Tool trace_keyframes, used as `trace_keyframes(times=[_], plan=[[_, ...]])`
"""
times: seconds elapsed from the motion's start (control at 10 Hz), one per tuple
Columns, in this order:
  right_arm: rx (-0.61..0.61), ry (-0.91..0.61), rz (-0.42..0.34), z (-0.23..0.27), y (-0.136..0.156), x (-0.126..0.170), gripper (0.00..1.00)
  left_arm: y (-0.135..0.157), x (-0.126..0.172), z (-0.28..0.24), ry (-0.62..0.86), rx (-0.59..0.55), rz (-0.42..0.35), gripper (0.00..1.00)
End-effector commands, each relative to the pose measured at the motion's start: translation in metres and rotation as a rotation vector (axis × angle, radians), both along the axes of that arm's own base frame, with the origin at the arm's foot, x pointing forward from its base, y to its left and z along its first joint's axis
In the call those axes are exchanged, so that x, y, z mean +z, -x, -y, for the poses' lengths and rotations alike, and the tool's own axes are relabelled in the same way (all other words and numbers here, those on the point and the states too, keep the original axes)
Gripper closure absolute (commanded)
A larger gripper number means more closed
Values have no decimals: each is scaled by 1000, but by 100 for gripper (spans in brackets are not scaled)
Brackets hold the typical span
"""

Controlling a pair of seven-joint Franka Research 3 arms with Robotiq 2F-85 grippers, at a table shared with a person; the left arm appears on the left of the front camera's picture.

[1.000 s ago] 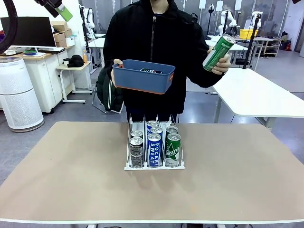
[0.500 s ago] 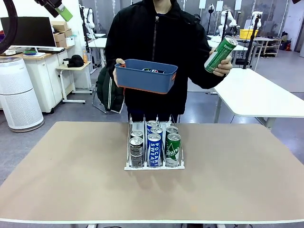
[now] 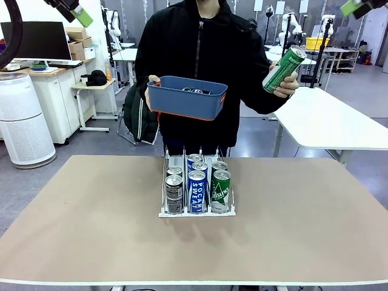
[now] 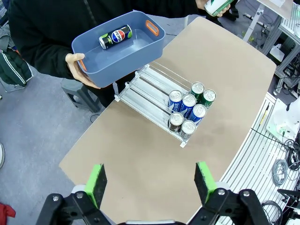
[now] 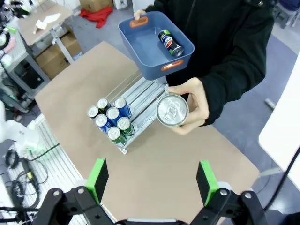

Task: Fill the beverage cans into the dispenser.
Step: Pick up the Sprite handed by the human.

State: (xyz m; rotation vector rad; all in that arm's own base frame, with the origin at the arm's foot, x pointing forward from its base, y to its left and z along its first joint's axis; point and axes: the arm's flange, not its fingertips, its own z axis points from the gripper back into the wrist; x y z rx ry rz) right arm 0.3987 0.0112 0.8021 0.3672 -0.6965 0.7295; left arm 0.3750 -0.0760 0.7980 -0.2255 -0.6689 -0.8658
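The dispenser (image 3: 163, 182) stands mid-table with several beverage cans in its three lanes: dark ones (image 3: 174, 194) left, blue ones (image 3: 196, 191) middle, green ones (image 3: 220, 190) right. Across the table a person holds up a green can (image 3: 282, 68) in one hand and a blue tub (image 3: 185, 97) in the other; a dark can (image 4: 115, 36) lies in the tub. My left gripper (image 4: 151, 183) hangs open high over the table's near left. My right gripper (image 5: 152, 182) is open too, high up, short of the held green can (image 5: 172, 110) and to its right. Both hold nothing.
The dispenser (image 4: 140, 86) has free lane room behind its cans. Bare tan tabletop (image 3: 91, 224) spreads left, right and in front of it. Behind the person stand a white table (image 3: 327, 121), a white air purifier (image 3: 21, 121) and a desk with a monitor (image 3: 36, 39).
The person's hand with the green can has drifted slightly right and the tub has shifted a little right. My right gripper's green pad has come into the front view's top right corner.
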Motion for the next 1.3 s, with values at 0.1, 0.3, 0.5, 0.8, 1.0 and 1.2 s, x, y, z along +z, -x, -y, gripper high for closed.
trace_keyframes(times=[0.1, 0.3, 0.5, 0.8, 1.0, 1.2], plan=[[-21, 66, -17, -13, -22, -1, 0, 1, 0, -1, 5, 8, -5, 0], [-1, 92, -41, -24, -38, -9, 0, 1, 0, -1, 5, 8, -5, 0], [-1, 92, -59, -33, -54, -18, 0, 1, 0, -1, 5, 8, -5, 0], [20, 95, -113, -42, -70, -32, 0, 1, 0, -1, 5, 8, -5, 0], [32, 108, -126, -45, -77, -43, 0, 1, 0, -1, 5, 8, -5, 0], [31, 121, -135, -49, -82, -54, 0, 1, 0, -1, 5, 8, -5, 0]])
